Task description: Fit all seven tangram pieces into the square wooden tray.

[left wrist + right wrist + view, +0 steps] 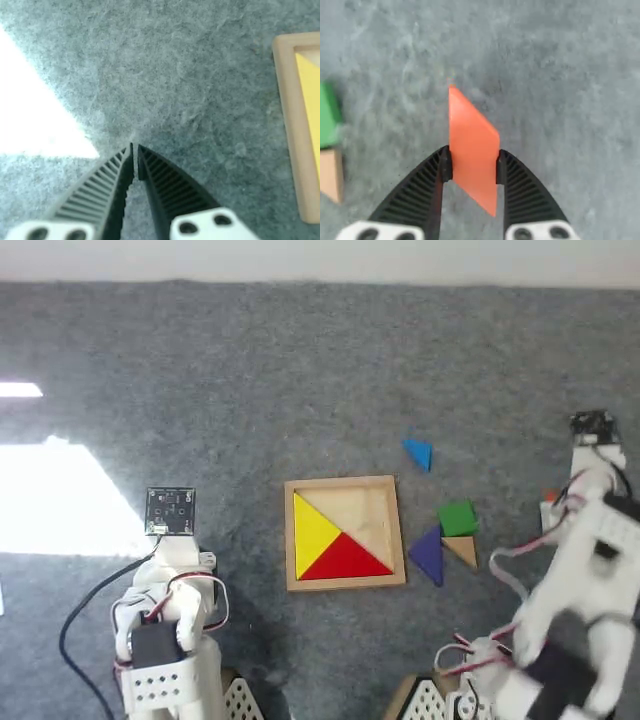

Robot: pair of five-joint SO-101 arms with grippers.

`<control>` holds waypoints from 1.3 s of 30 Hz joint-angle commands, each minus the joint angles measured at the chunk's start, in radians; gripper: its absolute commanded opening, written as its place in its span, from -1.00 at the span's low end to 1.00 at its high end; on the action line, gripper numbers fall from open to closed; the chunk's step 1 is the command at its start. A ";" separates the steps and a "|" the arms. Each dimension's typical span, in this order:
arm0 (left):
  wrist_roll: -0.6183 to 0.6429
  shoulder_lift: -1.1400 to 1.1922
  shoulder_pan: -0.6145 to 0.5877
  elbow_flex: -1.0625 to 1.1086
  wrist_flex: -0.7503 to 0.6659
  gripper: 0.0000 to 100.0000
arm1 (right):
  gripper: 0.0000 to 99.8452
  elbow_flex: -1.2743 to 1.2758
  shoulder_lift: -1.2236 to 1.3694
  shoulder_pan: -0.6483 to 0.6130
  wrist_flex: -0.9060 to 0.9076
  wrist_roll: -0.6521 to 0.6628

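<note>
Orange piece (pixel 470 132) is clamped tight in my right gripper (pixel 472 151), over the grey worktop (pixel 560 75). A green piece (pixel 327 117) and, I think, a tan one (pixel 332 175) lie near it. My left gripper (pixel 135 149) is closed on nothing, with the wooden tray (pixel 286 115) beside it.

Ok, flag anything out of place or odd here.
Nothing is damaged or spilled. Four pieces lie loose outside the tray, on its right in the high view: blue triangle, green square, purple triangle and tan triangle. The right tool holds the orange piece at a slant.
</note>
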 commanded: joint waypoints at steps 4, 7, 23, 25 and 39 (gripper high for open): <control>0.000 -0.018 -0.008 -0.013 0.003 -0.97 | -0.99 -0.224 0.231 -0.059 -0.015 0.005; 0.000 -0.018 -0.008 -0.013 0.003 -0.97 | -0.88 -0.239 0.305 -0.059 -0.012 0.002; 0.000 -0.018 -0.008 -0.013 0.003 -0.97 | -0.75 -0.241 0.162 -0.064 0.044 -0.003; 0.000 -0.018 -0.008 -0.013 0.003 -0.97 | -0.73 -0.242 0.170 -0.058 0.031 -0.003; 0.000 -0.018 -0.008 -0.013 0.003 -0.97 | -0.69 -0.285 0.435 0.002 -0.105 0.000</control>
